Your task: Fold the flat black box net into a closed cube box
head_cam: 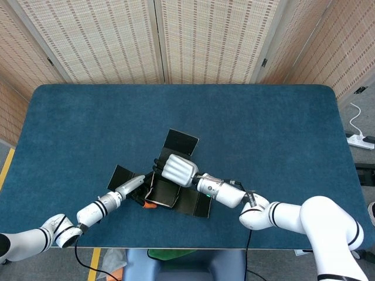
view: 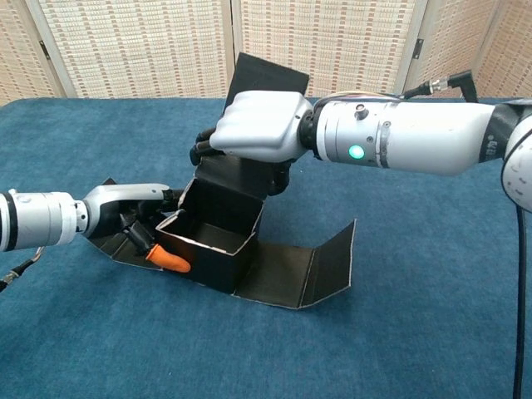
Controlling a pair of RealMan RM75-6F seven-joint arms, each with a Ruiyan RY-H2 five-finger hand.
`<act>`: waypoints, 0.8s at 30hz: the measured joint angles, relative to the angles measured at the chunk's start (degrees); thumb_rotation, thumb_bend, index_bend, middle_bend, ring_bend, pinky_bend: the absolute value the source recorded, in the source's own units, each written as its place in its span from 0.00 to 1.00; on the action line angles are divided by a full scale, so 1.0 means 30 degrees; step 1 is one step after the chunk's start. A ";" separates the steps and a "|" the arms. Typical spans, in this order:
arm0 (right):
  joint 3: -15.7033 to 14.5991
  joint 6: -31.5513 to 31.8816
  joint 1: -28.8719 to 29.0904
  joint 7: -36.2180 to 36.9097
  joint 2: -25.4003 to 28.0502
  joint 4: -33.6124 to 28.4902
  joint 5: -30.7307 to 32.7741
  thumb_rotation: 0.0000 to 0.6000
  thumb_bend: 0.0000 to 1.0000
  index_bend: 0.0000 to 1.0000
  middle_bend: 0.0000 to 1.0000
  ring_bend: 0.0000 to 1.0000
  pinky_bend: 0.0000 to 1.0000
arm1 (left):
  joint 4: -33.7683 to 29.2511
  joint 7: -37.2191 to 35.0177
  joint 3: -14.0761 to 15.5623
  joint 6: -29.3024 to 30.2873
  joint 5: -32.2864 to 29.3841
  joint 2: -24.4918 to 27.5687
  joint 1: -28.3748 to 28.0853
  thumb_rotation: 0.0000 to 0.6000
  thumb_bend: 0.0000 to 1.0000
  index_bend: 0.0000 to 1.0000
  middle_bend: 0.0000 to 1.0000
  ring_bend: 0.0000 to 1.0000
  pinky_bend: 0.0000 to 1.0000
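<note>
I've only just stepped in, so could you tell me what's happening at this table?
Two robot arms are folding a flat black cardboard box net into a cube on the blue table. The right hand grips the raised back wall, the left hand steadies the left side. The box is half formed, open on top, with flaps lying out.

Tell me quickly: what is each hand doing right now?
Left hand: presses the black box net's left wall; grip cannot be told.
Right hand: grips the net's rear wall.

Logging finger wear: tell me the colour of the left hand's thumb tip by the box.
Orange; the thumb tip shows best in the chest view, against the black box.
</note>
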 measured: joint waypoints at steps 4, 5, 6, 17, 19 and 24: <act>0.0199 0.0128 -0.0213 0.0021 -0.0253 0.0307 0.0145 1.00 0.21 0.00 0.01 0.73 1.00 | 0.0266 -0.0752 0.0353 0.0460 0.0310 -0.0074 -0.0020 1.00 0.20 0.22 0.23 0.55 0.78; 0.0255 0.0131 -0.0270 -0.0029 -0.0268 0.0306 0.0265 1.00 0.20 0.00 0.00 0.72 1.00 | 0.0304 -0.0805 0.0407 0.0536 0.0319 -0.0084 -0.0004 1.00 0.20 0.24 0.24 0.55 0.78; 0.0341 0.0125 -0.0359 -0.0101 -0.0274 0.0272 0.0475 1.00 0.19 0.00 0.00 0.71 1.00 | 0.0322 -0.0834 0.0437 0.0610 0.0296 -0.0086 0.0016 1.00 0.20 0.25 0.25 0.56 0.78; 0.0934 0.0772 -0.1883 0.0344 0.1195 -0.2302 0.2043 1.00 0.16 0.00 0.00 0.67 1.00 | -0.0558 -0.1019 0.0486 0.0845 -0.0278 0.0684 0.0221 1.00 0.20 0.27 0.28 0.56 0.78; 0.0918 0.1392 -0.2440 0.0938 0.1878 -0.3236 0.1991 1.00 0.16 0.00 0.00 0.67 1.00 | -0.0744 -0.1408 0.0473 0.0901 -0.0331 0.0883 0.0251 1.00 0.20 0.27 0.28 0.56 0.78; 0.0876 0.4051 -0.4247 0.3074 0.3557 -0.5021 0.1477 1.00 0.16 0.00 0.00 0.67 1.00 | -0.1415 -0.3322 0.0435 0.1226 -0.0348 0.1757 0.0345 1.00 0.20 0.27 0.28 0.56 0.77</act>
